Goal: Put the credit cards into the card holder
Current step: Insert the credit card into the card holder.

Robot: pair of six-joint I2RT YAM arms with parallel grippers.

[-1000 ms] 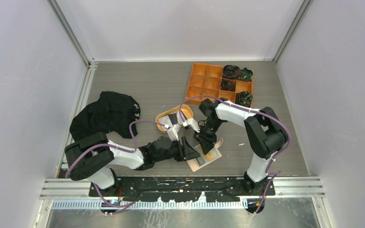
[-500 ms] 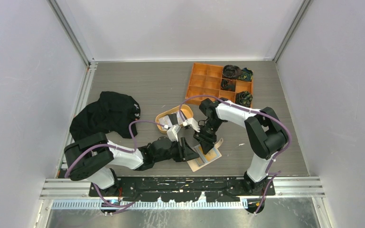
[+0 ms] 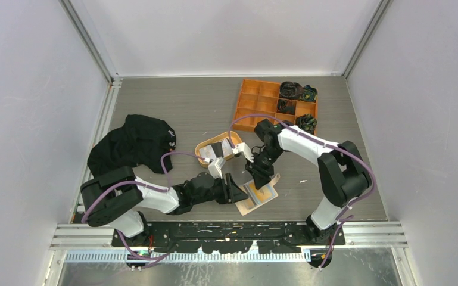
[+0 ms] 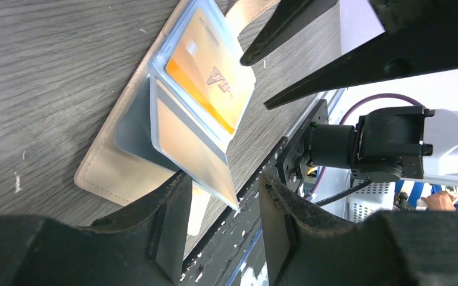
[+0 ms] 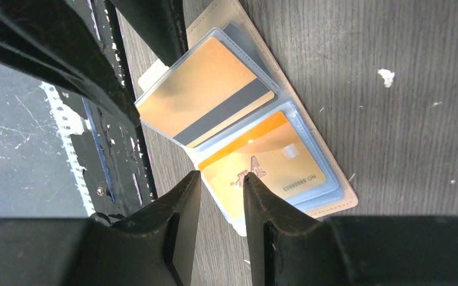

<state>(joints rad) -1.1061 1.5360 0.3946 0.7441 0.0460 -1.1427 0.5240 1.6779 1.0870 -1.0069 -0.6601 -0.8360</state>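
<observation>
The left hand (image 4: pixel 225 177) sits low over the counter (image 4: pixel 47 71) with its fingers apart. The corner of a clear sleeve (image 4: pixel 190 143), tilted up and holding an orange card, reaches into the gap; whether a finger touches it cannot be told. The right hand (image 5: pixel 220 176) points down opposite, fingers narrowly apart and gripping nothing, just over a second orange card (image 5: pixel 274 161) lettered VIP, which lies flat in its own sleeve. Both sleeves belong to the card holder (image 3: pixel 256 196), spread open on the counter between the hands. Behind it lies an oval tray (image 3: pixel 205 146), farther back an orange box (image 3: pixel 262 101), and to the left a black cloth (image 3: pixel 134 143).
</observation>
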